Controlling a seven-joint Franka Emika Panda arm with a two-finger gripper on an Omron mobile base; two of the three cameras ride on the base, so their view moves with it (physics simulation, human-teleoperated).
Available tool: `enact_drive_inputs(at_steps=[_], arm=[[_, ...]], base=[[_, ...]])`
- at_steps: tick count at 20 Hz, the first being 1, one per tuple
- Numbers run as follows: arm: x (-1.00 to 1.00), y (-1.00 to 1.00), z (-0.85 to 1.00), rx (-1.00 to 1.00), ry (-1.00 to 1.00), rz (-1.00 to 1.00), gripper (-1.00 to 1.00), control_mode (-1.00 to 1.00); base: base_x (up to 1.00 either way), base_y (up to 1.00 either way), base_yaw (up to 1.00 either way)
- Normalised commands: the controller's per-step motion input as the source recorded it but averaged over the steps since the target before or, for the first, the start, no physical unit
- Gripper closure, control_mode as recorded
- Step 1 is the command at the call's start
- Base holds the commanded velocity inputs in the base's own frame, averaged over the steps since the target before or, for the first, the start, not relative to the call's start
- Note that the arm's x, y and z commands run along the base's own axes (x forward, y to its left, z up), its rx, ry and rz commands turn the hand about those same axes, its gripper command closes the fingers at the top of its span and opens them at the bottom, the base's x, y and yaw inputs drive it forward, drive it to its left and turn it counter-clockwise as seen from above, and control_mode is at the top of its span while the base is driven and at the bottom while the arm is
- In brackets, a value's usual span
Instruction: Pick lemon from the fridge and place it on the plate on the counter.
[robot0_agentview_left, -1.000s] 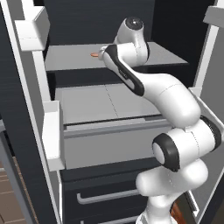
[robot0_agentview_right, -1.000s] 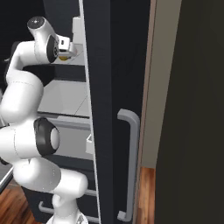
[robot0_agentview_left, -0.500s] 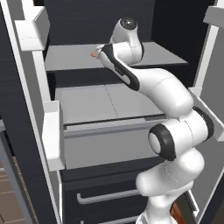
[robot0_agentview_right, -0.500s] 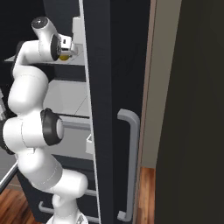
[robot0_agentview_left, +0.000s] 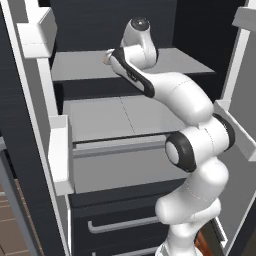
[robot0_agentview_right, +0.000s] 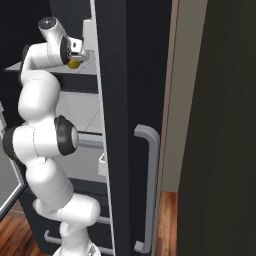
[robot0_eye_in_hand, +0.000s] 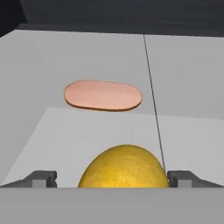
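The lemon (robot0_eye_in_hand: 125, 167), a rounded yellow-orange fruit with a finely pebbled skin, sits between the two dark grey fingertips (robot0_eye_in_hand: 40, 178) of the gripper (robot0_eye_in_hand: 116, 179), one blocky tip close on each side of it; the jaws look open around it. In the right base view the same small yellow ball (robot0_agentview_right: 74, 63) shows just under the hand, above the upper shelf (robot0_agentview_left: 80, 65) of the fridge (robot0_agentview_right: 112, 100). That shelf is a smooth matte grey slab. On it, beyond the lemon, lies a flat pinkish-orange oval piece (robot0_eye_in_hand: 103, 95) with rounded ends and a thin darker lower edge. Below the shelf, a second grey panel tops a plain grey drawer (robot0_agentview_left: 125, 167). White boxy door bins (robot0_agentview_left: 60, 150) line the open door, and a smooth grey bar handle (robot0_agentview_right: 150, 185) curves off the glossy black door edge.
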Motion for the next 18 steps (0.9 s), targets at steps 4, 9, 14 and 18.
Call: enact_drive_inputs(at_steps=[4,9,14,18], arm=[[0.0,0.0,-0.09,0.0,0.07,-0.04,-1.0,-1.0],[0.0,-0.04,-0.33,-0.03,0.14,-0.13,-1.0,-1.0],[0.11,0.0,-0.53,-0.06,0.01,-0.05,1.0,-1.0],[0.11,-0.02,-0.6,0.0,-0.05,0.0,1.0,-1.0]], base=[[0.0,0.0,0.0],[0.0,0.0,0.0],[0.0,0.0,0.0],[0.0,0.0,0.0]])
